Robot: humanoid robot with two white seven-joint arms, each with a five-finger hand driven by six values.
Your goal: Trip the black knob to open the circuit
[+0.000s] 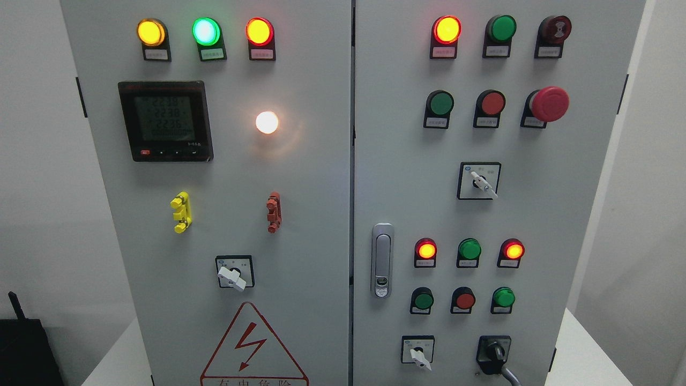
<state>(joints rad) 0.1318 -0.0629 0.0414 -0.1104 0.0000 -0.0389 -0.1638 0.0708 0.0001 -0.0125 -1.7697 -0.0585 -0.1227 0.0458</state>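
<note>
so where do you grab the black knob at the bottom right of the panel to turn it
Grip the black knob by its raised bar handle, pinching the bar's two flat sides with the fingers. Come straight at the cabinet door from the front, since the knob sticks out toward the camera. The bar looks tilted down to the right, so angle the pinch to match. Neither hand is in view.

The only thing here that might belong to the robot is a black boxy shape (21,351) at the lower left edge: matt, flat-topped, with a thin black stub (16,304) rising slightly tilted from its top. Whether it is part of the robot cannot be told.
</note>
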